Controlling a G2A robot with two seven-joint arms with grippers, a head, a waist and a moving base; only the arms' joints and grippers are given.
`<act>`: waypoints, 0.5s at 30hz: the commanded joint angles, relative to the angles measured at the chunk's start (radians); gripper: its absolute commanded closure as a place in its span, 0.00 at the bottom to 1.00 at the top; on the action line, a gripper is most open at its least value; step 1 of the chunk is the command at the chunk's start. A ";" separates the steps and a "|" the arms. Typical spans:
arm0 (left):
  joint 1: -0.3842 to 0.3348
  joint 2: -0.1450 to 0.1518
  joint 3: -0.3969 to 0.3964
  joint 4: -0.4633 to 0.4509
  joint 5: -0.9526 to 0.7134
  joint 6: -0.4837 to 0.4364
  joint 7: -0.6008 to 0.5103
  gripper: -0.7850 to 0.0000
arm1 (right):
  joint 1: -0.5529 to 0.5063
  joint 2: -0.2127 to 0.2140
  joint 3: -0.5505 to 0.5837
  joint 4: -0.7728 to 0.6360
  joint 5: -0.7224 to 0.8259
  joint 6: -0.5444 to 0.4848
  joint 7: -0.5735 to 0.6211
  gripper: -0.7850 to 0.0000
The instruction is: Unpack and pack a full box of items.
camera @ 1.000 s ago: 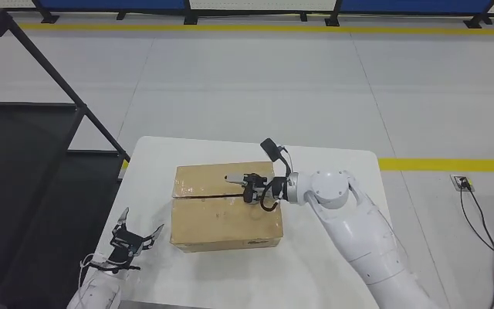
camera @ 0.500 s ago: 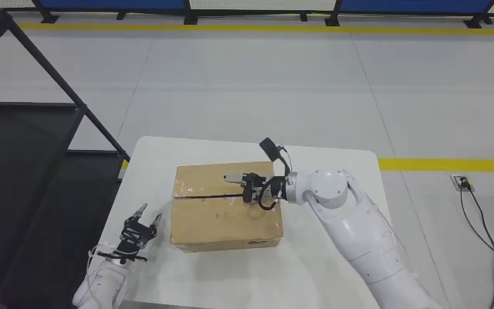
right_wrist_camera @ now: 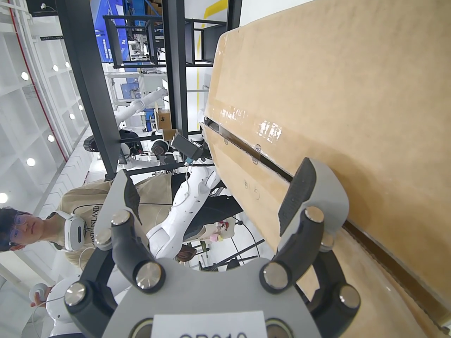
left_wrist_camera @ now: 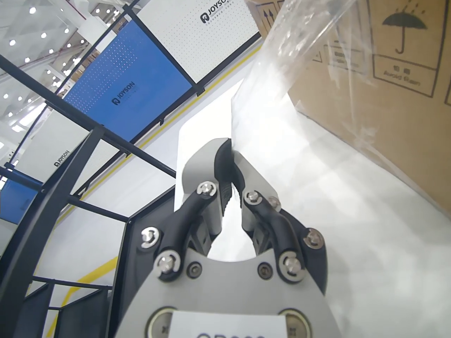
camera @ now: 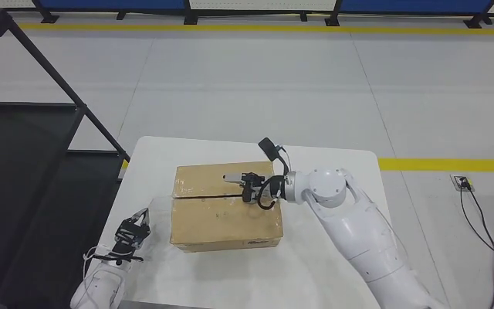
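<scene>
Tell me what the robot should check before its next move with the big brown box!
1. Left gripper pinching the clear strip: ok, shut on it.
2. Clear strip free of the box: cannot tell, its far end runs out of view beside the box.
3. Right gripper ready above the box top: ok, open.
4. Top flaps lifted: not ok, they lie flat with a narrow gap at the seam.
5. Box fully on the table: ok.

I see a white table (camera: 224, 270) — a black rack (camera: 38, 193) stands just beside it, and a yellow line (camera: 231, 28) runs across the floor well behind.
</scene>
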 commanded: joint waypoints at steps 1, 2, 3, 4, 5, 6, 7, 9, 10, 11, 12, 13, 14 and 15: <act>0.006 0.000 -0.005 -0.002 -0.007 0.007 0.001 1.00 | 0.005 -0.002 -0.005 0.007 0.004 -0.001 -0.004 0.00; 0.008 -0.001 -0.006 -0.003 -0.011 0.010 0.002 1.00 | 0.008 -0.003 -0.008 0.011 0.004 -0.001 -0.007 0.00; 0.011 -0.001 -0.008 -0.004 -0.017 0.013 0.002 1.00 | 0.011 -0.003 -0.010 0.014 0.005 -0.001 -0.010 0.00; 0.014 -0.002 -0.011 -0.004 -0.025 0.018 0.001 1.00 | 0.013 -0.004 -0.014 0.018 0.005 -0.001 -0.013 0.00; 0.017 -0.002 -0.012 -0.006 -0.031 0.020 0.002 1.00 | 0.015 -0.006 -0.017 0.022 0.007 0.000 -0.017 0.00; 0.020 -0.003 -0.014 -0.007 -0.035 0.023 0.002 1.00 | 0.018 -0.007 -0.021 0.026 0.009 0.000 -0.020 0.00; 0.022 -0.003 -0.015 -0.007 -0.040 0.026 0.001 1.00 | 0.020 -0.009 -0.024 0.031 0.010 0.000 -0.026 0.00; 0.026 -0.005 -0.018 -0.008 -0.051 0.038 -0.003 1.00 | 0.025 -0.012 -0.032 0.041 0.010 0.000 -0.035 0.00; 0.028 -0.006 -0.020 -0.008 -0.058 0.043 -0.006 1.00 | 0.028 -0.013 -0.036 0.046 0.013 -0.001 -0.036 0.00; 0.029 -0.007 -0.020 -0.009 -0.062 0.045 -0.006 1.00 | 0.031 -0.014 -0.040 0.052 0.013 -0.001 -0.037 0.00; 0.030 -0.007 -0.021 -0.010 -0.066 0.044 -0.007 1.00 | 0.034 -0.016 -0.044 0.057 0.014 -0.001 -0.038 0.00; 0.030 -0.007 -0.023 -0.010 -0.067 0.048 -0.008 1.00 | 0.037 -0.017 -0.047 0.063 0.015 -0.002 -0.040 0.00; 0.031 -0.008 -0.023 -0.010 -0.067 0.049 -0.009 1.00 | 0.040 -0.019 -0.051 0.069 0.015 -0.002 -0.043 0.00; 0.031 -0.008 -0.024 -0.010 -0.068 0.050 -0.010 1.00 | 0.043 -0.020 -0.054 0.075 0.015 -0.003 -0.046 0.00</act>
